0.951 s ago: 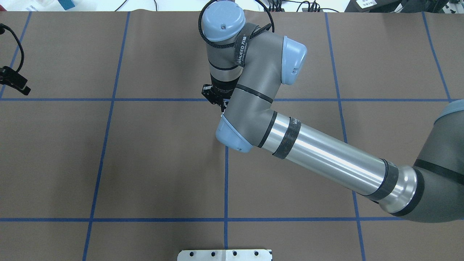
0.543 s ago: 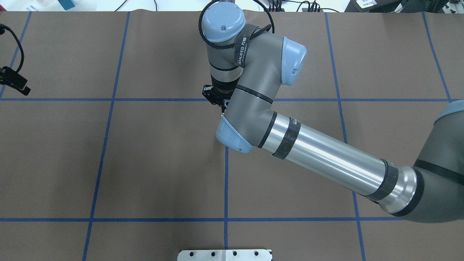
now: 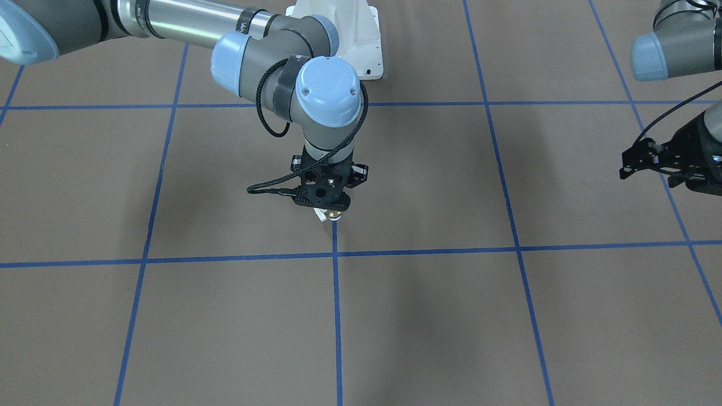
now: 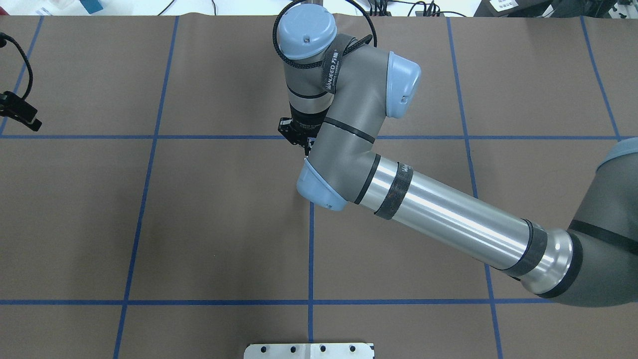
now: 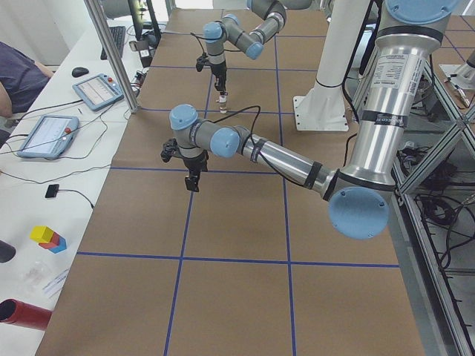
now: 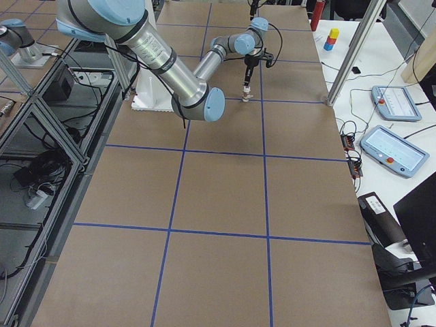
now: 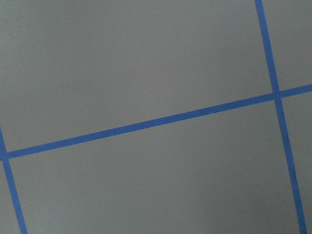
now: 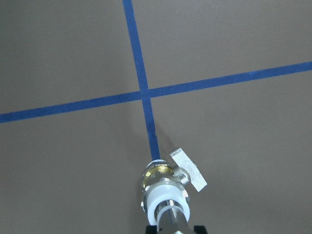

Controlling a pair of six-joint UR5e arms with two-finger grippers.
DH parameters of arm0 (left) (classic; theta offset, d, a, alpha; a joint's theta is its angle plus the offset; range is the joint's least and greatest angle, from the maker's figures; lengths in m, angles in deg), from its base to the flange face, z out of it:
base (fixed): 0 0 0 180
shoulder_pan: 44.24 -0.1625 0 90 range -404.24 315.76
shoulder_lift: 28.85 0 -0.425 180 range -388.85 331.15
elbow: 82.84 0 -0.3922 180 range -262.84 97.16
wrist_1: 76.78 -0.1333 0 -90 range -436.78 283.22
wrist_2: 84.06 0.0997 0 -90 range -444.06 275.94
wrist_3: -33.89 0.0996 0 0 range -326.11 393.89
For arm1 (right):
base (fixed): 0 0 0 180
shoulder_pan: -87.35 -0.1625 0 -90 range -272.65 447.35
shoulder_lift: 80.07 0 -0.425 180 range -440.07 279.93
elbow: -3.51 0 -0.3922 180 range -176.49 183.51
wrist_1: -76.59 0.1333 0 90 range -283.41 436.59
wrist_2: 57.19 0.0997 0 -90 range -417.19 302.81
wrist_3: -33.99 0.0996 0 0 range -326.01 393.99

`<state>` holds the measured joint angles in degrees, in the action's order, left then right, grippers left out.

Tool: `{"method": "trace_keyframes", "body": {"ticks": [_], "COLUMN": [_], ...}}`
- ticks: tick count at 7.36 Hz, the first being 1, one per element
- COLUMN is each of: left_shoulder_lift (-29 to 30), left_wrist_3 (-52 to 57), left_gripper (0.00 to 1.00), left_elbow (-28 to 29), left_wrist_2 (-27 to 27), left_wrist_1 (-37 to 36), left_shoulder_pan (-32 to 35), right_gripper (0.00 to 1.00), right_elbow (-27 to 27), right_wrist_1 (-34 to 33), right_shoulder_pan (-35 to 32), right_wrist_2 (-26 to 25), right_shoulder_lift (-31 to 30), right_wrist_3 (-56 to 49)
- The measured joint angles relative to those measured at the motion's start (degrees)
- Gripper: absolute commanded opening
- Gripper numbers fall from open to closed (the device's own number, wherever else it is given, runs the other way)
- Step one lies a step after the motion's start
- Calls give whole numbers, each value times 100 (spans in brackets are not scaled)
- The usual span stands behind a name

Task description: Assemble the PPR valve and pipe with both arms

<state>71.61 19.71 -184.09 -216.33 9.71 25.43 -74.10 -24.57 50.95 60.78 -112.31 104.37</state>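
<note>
My right gripper (image 3: 329, 204) points straight down over the tape cross at mid-table and is shut on the silver pipe (image 8: 170, 217). The pipe is joined end to end with the PPR valve (image 8: 158, 178), which hangs upright below it. The valve's brass middle, white end and pale side handle (image 8: 190, 170) show. Its lower end (image 3: 334, 215) may be touching the table or held above it; I cannot tell which. In the overhead view only the gripper's edge (image 4: 298, 135) shows under the wrist. My left gripper (image 3: 625, 163) is open and empty, far off at the table's left side (image 4: 22, 114).
The white arm base plate (image 3: 361, 34) sits at the robot's side of the table (image 4: 309, 350). Blue tape lines (image 7: 146, 126) divide the brown table cover. Tablets (image 5: 96, 90) and coloured blocks (image 5: 48, 239) lie on a side bench beyond the far edge.
Almost nothing. The right arm holds still with the joined parts. The left gripper has not moved.
</note>
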Motion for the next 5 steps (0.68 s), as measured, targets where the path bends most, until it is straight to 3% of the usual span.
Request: {"method": "trace_keyframes", "body": {"ticks": [4,5], "left_shoulder_lift": [14,16], "left_wrist_3": [-3,-5], "left_gripper": [100,100], "left_elbow": [0,0], "left_wrist_2": [0,0], "left_wrist_1": [0,0], "left_shoulder_pan": [-3,-4], "right_gripper": [0,12], "right_elbow": [175,197], "right_wrist_1": [362,411], "right_shoulder_pan": [16,18], "right_wrist_2": [2,9], "right_shoulder_lift": [-1,-2], "right_wrist_3": [8,5]}}
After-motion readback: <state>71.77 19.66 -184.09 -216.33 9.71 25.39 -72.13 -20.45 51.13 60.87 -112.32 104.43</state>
